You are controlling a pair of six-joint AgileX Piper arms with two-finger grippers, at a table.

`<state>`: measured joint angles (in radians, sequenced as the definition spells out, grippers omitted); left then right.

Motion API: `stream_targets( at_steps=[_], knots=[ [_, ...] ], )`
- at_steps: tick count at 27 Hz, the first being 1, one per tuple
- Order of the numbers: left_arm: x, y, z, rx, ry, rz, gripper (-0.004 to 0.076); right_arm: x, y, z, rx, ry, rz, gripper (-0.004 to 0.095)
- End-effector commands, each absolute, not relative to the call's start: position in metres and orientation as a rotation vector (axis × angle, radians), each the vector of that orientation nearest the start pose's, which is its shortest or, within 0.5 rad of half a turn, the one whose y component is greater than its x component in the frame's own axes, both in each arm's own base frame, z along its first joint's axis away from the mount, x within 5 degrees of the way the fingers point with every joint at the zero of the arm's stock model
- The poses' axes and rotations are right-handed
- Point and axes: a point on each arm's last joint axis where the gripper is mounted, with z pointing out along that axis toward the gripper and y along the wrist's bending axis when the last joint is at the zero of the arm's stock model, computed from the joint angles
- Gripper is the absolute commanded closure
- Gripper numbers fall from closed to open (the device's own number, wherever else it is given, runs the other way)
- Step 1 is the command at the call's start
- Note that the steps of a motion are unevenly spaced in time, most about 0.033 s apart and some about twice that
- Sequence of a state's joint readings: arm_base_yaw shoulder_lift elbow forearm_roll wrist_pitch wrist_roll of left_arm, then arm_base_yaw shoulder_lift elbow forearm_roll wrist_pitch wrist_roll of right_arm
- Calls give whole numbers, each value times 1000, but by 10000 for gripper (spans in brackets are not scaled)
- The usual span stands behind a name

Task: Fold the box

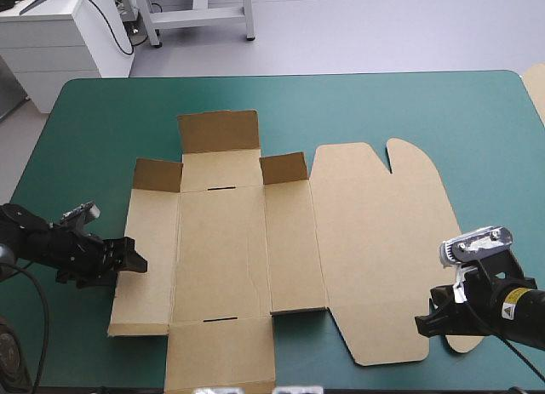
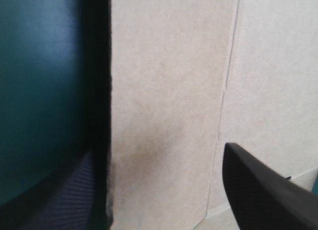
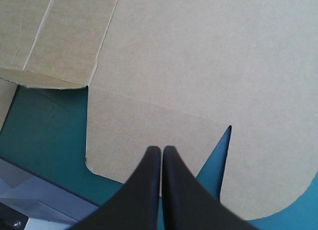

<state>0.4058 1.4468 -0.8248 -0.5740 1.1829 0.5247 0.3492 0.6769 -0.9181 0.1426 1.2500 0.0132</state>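
Right gripper [image 1: 428, 316]: lower right, fingers pressed together, empty, tips above the lid [image 1: 383, 241].
Left gripper [image 1: 134, 258]: lower left, fingers spread astride the side panel [image 1: 153, 275] edge.
Box [image 1: 221, 249]: centre of the teal-green cover [image 1: 409, 105], mostly flat; far flaps [image 1: 219, 132] raised.
Advice: seat the edge deep, then hinge along the crease.
Contents: no tray yet; board bare.

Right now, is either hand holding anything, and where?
Nothing is held. The left hand is open at the box left edge; the right hand is shut over its lid.
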Motion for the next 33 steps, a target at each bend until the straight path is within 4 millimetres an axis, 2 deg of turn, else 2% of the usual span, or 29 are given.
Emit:
stream_targets(
  at_steps=[1, 3, 6, 12, 15, 17, 18, 19, 20, 29, 33],
  knots=[
    [223, 36, 227, -295, 2825, -934, 214, 80, 42, 367, -416, 2447, 349, 910],
    [223, 27, 227, -321, 2768, -1060, 214, 80, 42, 367, -416, 2447, 349, 910],
    [224, 5, 233, -248, 2754, -1208, 214, 80, 42, 367, -416, 2447, 346, 910],
    [221, -9, 232, -130, 2815, -1216, 239, 80, 42, 367, -416, 2447, 341, 910],
    [221, -9, 232, -133, 2819, -1213, 301, 80, 42, 367, -416, 2447, 341, 910],
    [221, -9, 232, -130, 2821, -1219, 385, 80, 42, 367, -416, 2447, 341, 910],
    [221, -10, 232, -128, 2823, -1224, 477, 80, 42, 367, -416, 2447, 341, 910],
    [220, -9, 232, -125, 2826, -1219, 635, 80, 42, 367, -425, 2445, 337, 910],
    [221, -9, 231, -128, 2825, -1212, 726, 80, 42, 367, -425, 2445, 337, 910],
    [223, -4, 229, -130, 2849, -1111, 731, 80, 42, 367, -425, 2445, 337, 910],
    [231, 1, 246, -19, 2862, -1037, 731, 80, 42, 367, -425, 2445, 337, 910]
  ],
)
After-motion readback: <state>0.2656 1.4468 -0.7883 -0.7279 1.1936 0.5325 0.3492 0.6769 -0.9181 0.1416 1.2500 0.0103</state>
